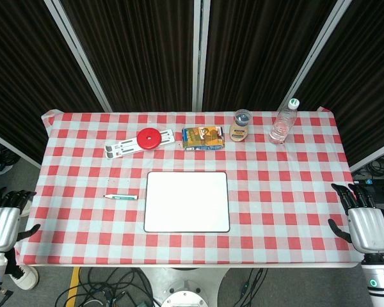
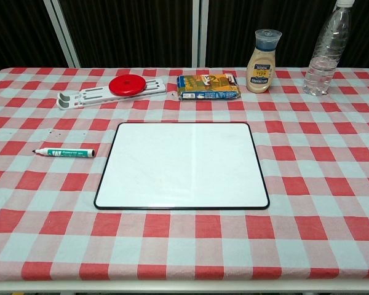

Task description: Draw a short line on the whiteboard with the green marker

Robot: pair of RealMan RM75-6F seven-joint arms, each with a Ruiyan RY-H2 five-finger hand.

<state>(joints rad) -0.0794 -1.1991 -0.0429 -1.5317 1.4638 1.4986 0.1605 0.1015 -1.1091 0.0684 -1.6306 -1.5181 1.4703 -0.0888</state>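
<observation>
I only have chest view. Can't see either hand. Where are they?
Observer: Head view shows both off the table. Left hand is beside the left edge, holding nothing.
Operator: Right one?
Observer: Right hand is beside the right edge, fingers up, holding nothing.
Operator: Which is nearer the marker?
Observer: The left. The marker lies left of the whiteboard, untouched.
</observation>
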